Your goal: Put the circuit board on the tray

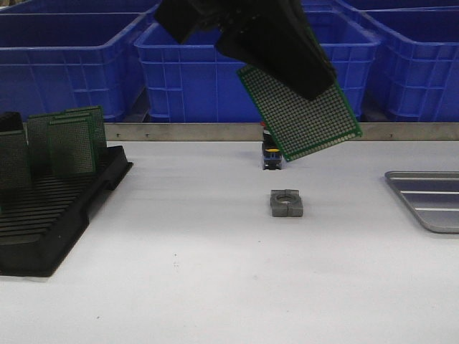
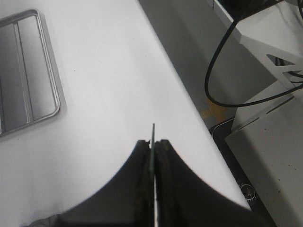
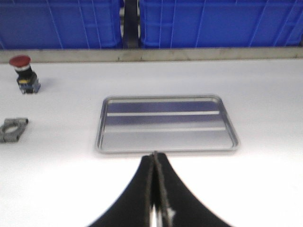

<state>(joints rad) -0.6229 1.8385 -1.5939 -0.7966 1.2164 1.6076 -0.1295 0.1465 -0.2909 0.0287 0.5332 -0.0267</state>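
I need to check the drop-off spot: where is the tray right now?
In the front view the tray lies flat on the white table at the far right edge, partly cut off, right of the small grey clamp block.

On my feed there's a black rack holding spare green boards at the counter's left, a grey clamp block mid-counter, a red push button behind it, and blue bins along the back.

The circuit board is green, dotted with a fine grid of holes, and the tray is ribbed grey metal. Blue bins back a white surface; the rack is black.
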